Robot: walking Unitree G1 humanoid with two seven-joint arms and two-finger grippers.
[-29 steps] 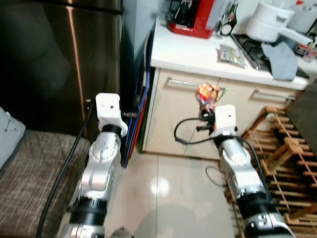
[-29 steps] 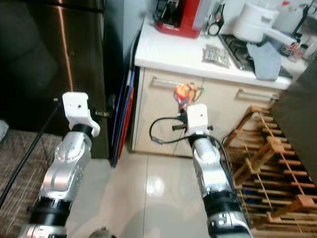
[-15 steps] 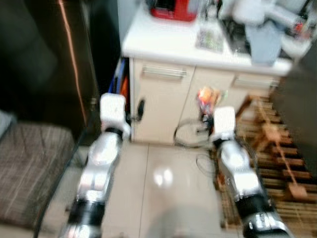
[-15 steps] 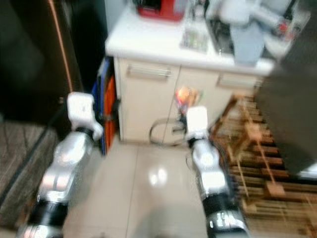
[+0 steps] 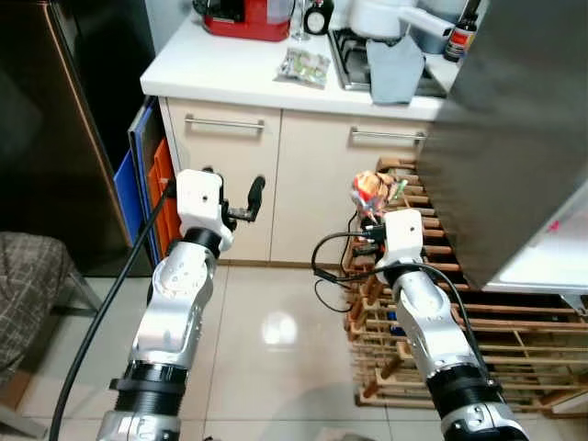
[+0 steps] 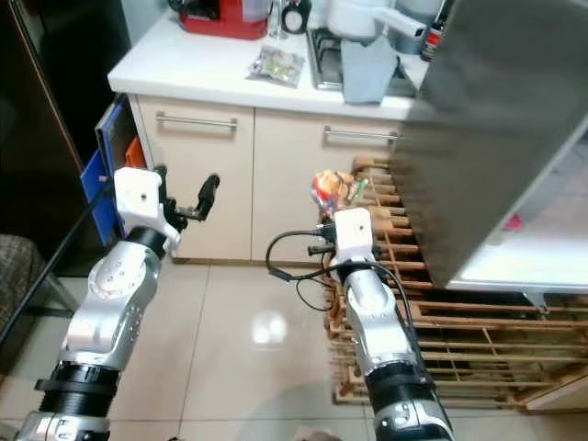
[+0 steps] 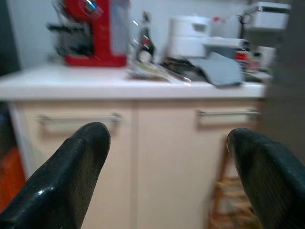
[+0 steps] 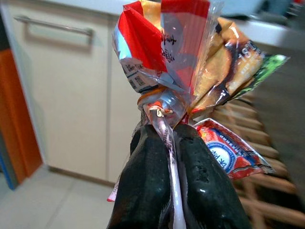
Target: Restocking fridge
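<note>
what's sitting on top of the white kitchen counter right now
On the counter: a red appliance, a snack packet, a grey cloth on the stove. The open grey door hides its right end.

Two silver, segmented metal arms with black collar rings near the lower frame edge. Each wrist ends in a white boxy housing. Left gripper (image 5: 255, 193) and right gripper (image 8: 167, 157) have glossy black, rounded fingers (image 7: 71, 176). Thick black cable runs along the left arm; thinner black cables loop beside the right wrist.

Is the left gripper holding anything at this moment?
No, in the left wrist view the left gripper has its two black fingers spread wide, with just the cabinet visible between them.
</note>
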